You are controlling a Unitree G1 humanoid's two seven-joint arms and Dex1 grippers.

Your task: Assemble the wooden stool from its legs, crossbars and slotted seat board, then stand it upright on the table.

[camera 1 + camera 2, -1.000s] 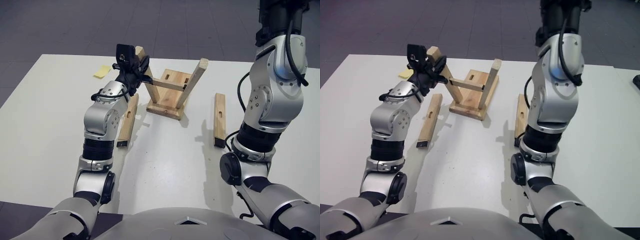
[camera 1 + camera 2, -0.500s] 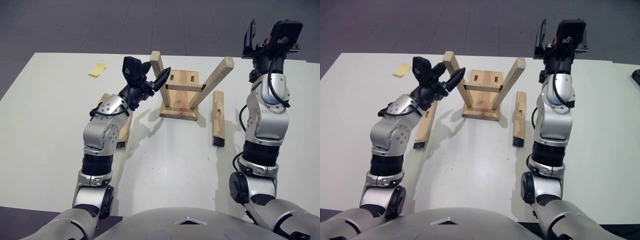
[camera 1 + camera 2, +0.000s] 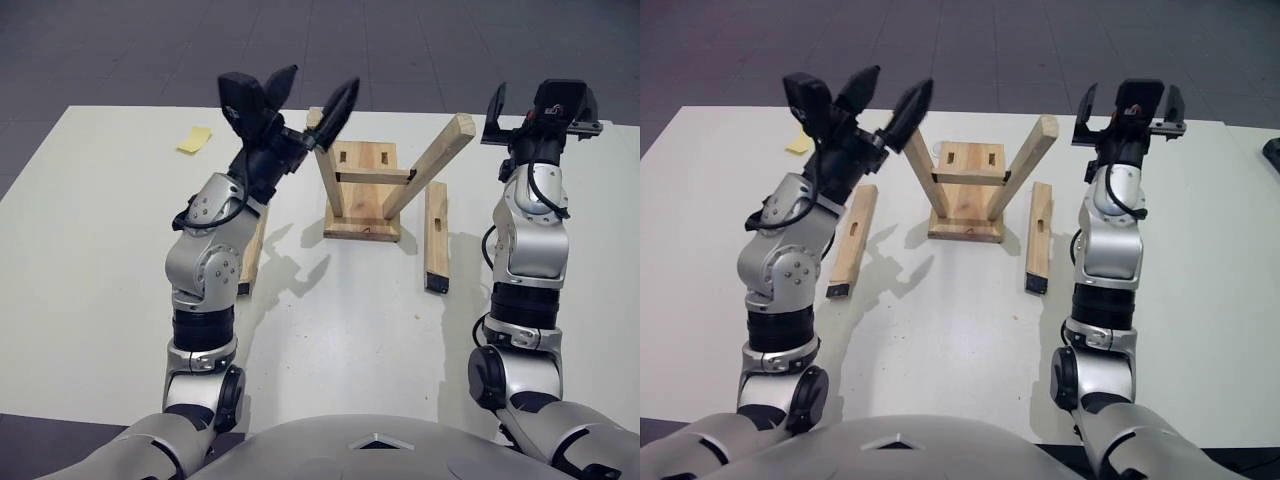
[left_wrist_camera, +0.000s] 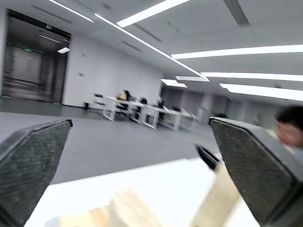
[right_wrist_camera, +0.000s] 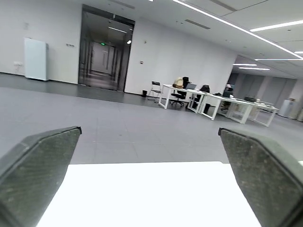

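Observation:
The part-built stool lies upside down at the table's far middle: the slotted seat board (image 3: 362, 195) lies flat, and two legs (image 3: 328, 165) (image 3: 432, 160) rise from it, splayed and joined by a crossbar (image 3: 375, 177). A loose leg (image 3: 436, 235) lies right of it. Another loose leg (image 3: 852, 240) lies left, partly behind my left arm. My left gripper (image 3: 312, 92) is open and empty, raised just above the stool's left leg top. My right gripper (image 3: 1130, 95) is open and empty, held high to the right of the stool. The leg tops (image 4: 128, 213) appear between the left fingers (image 4: 28, 161).
A yellow note (image 3: 196, 140) lies at the table's far left. The white table (image 3: 90, 250) has bare room in front and on both sides of the parts. Its far edge runs just behind the stool, with dark floor beyond.
The left gripper came off the stool's left leg, rose and opened wide. The stool settled flat on its seat board. The right arm came down from high up to beside the stool.

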